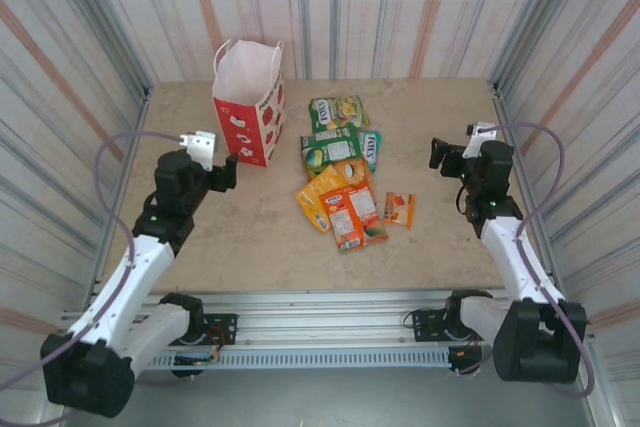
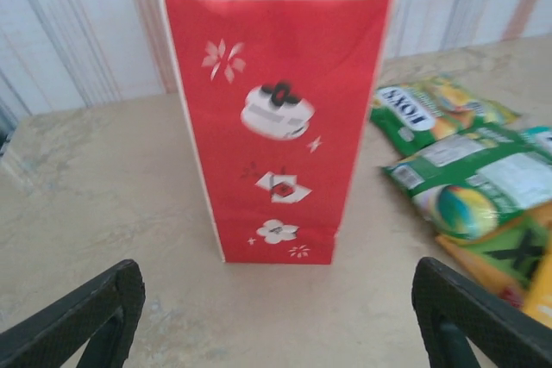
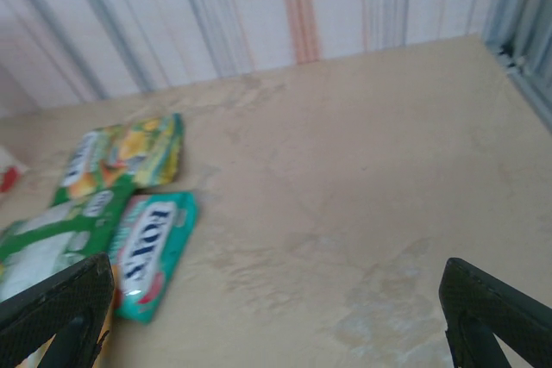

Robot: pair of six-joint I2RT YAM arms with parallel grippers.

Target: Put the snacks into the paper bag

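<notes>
The paper bag point(image 1: 250, 107) stands upright at the back left, red below and white above, its mouth open. In the left wrist view the bag point(image 2: 276, 127) is straight ahead, a short way beyond my left gripper point(image 2: 280, 325), which is open with only bare table between its fingers. From above, my left gripper point(image 1: 228, 172) sits just in front of the bag's near left corner. The snacks point(image 1: 340, 177) lie in a loose pile right of the bag, green ones farther back, orange ones nearer, and a small orange sachet point(image 1: 399, 209) beside them. My right gripper point(image 1: 437, 154) is open, right of the pile, with a teal packet point(image 3: 155, 247) at its left.
Striped walls point(image 1: 90, 67) close in the marble-look table point(image 1: 230, 247) on three sides. A metal rail point(image 1: 330, 307) with both arm bases runs along the near edge. Green packets point(image 2: 457, 187) lie just right of the bag in the left wrist view.
</notes>
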